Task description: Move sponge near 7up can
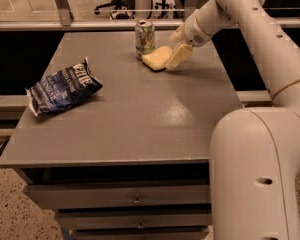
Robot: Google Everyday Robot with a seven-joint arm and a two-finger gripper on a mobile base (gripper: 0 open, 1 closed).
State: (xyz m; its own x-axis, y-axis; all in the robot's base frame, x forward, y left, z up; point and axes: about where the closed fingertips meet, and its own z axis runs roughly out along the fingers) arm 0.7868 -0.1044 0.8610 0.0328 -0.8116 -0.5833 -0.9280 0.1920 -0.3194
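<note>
The pale yellow sponge [156,58] lies flat on the grey table [140,114] at the back, touching or almost touching the right side of the upright white-and-green 7up can [144,38]. My gripper [175,48] is just right of the sponge, low over the table. It is open: one finger [179,55] rests against the sponge's right edge, and the other stands apart above it.
A dark blue chip bag [63,87] lies at the table's left edge. My arm [250,14] reaches in from the right, and my base [260,179] stands at the front right corner. Drawers are below the tabletop. A rail runs behind the table.
</note>
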